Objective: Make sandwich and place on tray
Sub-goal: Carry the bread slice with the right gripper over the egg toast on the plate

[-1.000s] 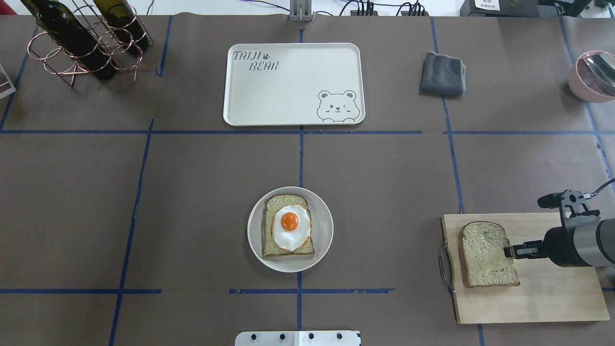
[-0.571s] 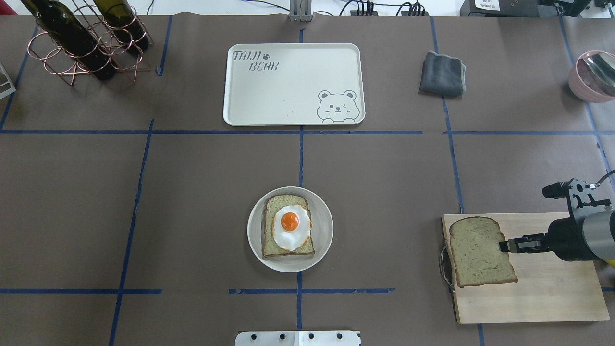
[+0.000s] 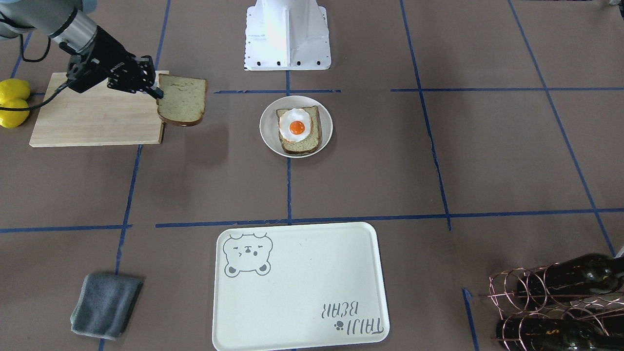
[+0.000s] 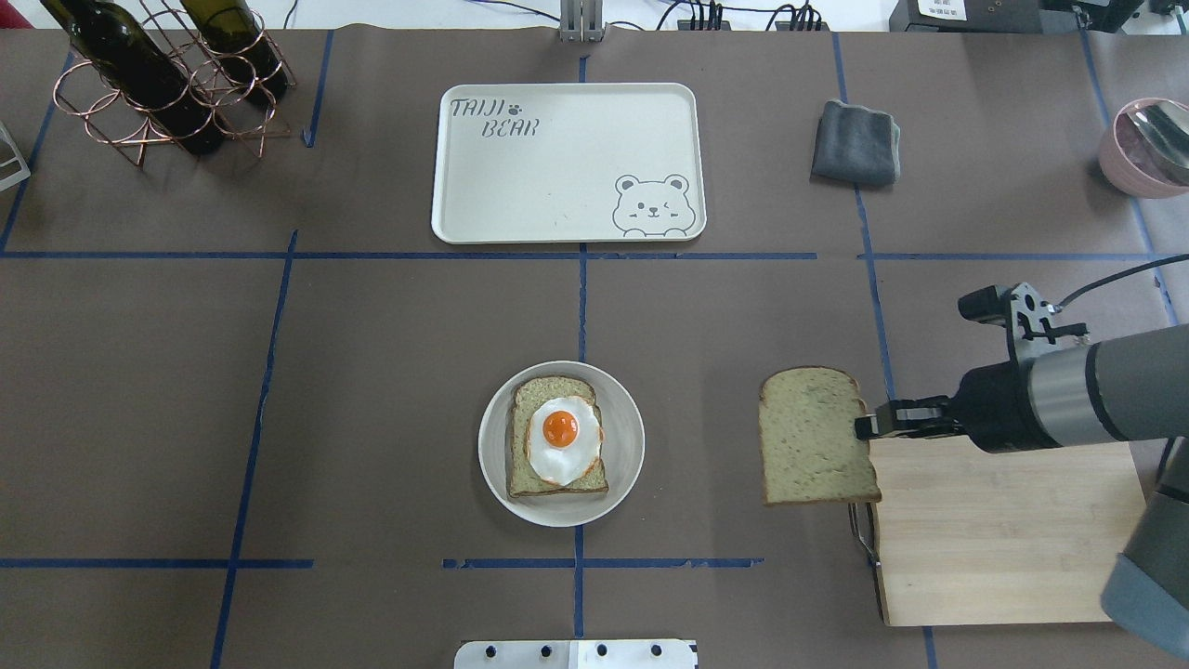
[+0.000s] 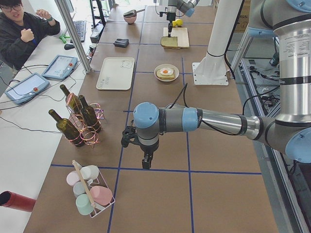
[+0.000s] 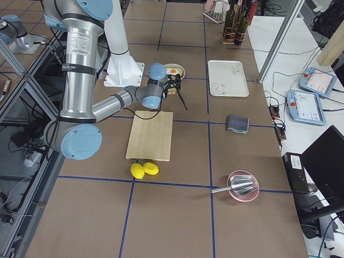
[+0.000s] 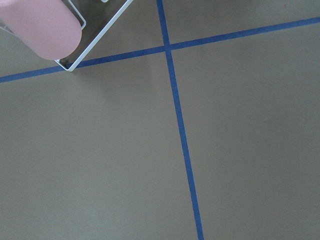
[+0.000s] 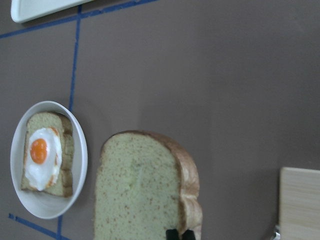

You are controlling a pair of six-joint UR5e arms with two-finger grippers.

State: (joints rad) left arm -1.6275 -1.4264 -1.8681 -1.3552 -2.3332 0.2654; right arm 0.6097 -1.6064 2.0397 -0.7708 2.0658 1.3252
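My right gripper (image 4: 864, 427) is shut on the edge of a bread slice (image 4: 813, 437) and holds it flat in the air, just past the left edge of the cutting board (image 4: 1003, 530). The wrist view shows the same slice (image 8: 142, 190) with the fingertips pinching its crust. A second bread slice (image 4: 520, 409) lies on the small white plate (image 4: 624, 418) with the fried egg (image 4: 562, 439) on top. The cream tray (image 4: 567, 177) sits bare at the far centre. My left gripper (image 5: 146, 162) hangs over bare table far to the left; whether it is open or shut I cannot tell.
A grey cloth (image 4: 855, 142) lies right of the tray. A copper rack with wine bottles (image 4: 167, 79) stands far left, a pink bowl (image 4: 1147, 149) far right. Two lemons (image 3: 12, 102) lie beside the board. A rack of cups (image 5: 90, 189) stands near the left arm.
The right gripper has lifted the bread slice off the cutting board and carried it left and a little farther away, toward the plate. Plate, egg and tray have not moved.
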